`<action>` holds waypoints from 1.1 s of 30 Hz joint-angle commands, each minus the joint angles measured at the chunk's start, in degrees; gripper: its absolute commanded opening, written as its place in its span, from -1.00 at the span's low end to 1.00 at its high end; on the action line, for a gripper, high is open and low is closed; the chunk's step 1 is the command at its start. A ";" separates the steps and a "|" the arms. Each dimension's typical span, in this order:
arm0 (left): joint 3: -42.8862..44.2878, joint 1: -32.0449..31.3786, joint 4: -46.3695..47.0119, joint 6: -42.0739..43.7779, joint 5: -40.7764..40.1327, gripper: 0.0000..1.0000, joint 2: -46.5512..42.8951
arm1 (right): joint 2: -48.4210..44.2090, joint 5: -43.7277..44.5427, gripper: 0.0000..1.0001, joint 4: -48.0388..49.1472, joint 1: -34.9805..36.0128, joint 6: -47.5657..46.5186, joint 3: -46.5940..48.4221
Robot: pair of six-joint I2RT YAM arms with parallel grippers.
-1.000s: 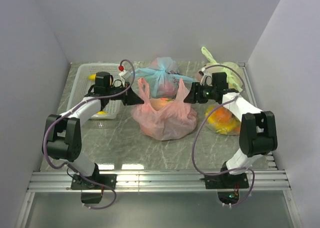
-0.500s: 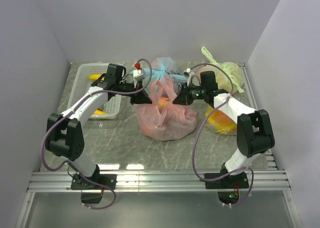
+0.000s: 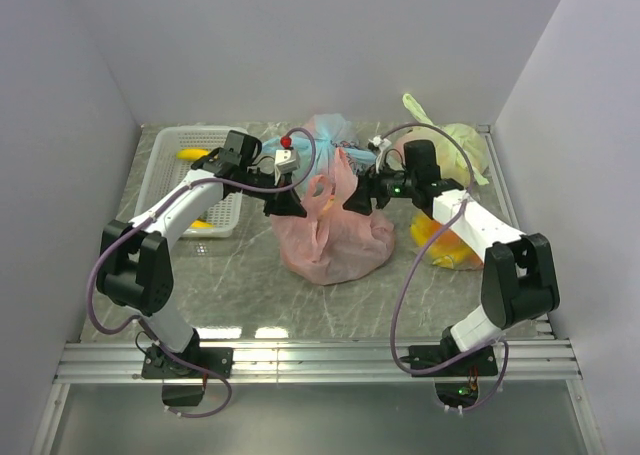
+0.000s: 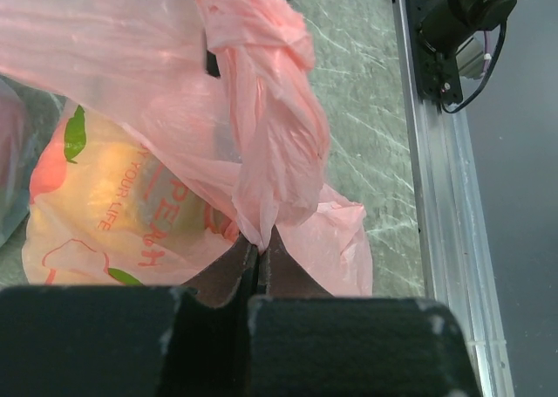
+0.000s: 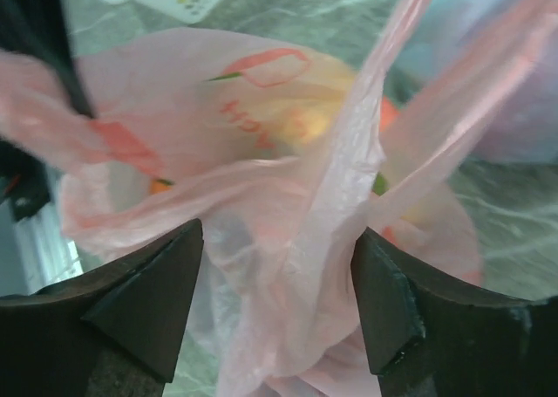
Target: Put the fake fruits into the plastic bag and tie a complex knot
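The left gripper [image 3: 284, 204], pinching a handle [image 4: 261, 144], and the right gripper [image 3: 357, 198], fingers wide round the other, have drawn together mid-frame over the plastic bag [image 3: 335, 247], so knotting looks underway

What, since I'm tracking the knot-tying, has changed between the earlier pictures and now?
Both arms swung inward: the left gripper, shut on one handle of the translucent pink plastic bag, and the right gripper, jaws open around the other handle, brought the handles together. The white plastic basket, light blue bag and pale green bag stayed put.
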 commanded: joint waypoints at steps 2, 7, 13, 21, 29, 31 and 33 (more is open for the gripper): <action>-0.35 -0.05 -0.15 1.92 0.79 -0.99 -1.44 | -0.40 8.10 0.52 1.27 -2.93 2.72 0.09; 0.00 -0.05 0.03 1.48 0.62 -0.99 -1.35 | 3.90 8.38 0.54 0.83 -5.92 8.79 2.73; 0.26 -0.05 0.90 0.08 0.70 -0.99 -0.83 | 9.61 -7.77 0.85 3.90 -5.57 14.24 4.22; 4.04 -1.19 -1.99 1.82 0.18 -0.99 1.89 | 11.91 -12.72 -0.65 7.25 -3.03 14.08 6.16; 8.17 -5.06 -0.08 0.44 -5.43 -0.99 3.39 | 9.88 -15.80 -1.00 -16.33 3.30 -9.63 13.45; 8.08 -5.15 0.64 0.07 -6.23 -0.99 3.31 | 10.58 -16.67 -1.00 -22.08 3.92 -17.81 16.25; 8.00 -5.15 1.95 -0.54 -7.46 -0.99 3.57 | 11.46 -17.90 -1.00 -32.01 4.09 -25.70 18.72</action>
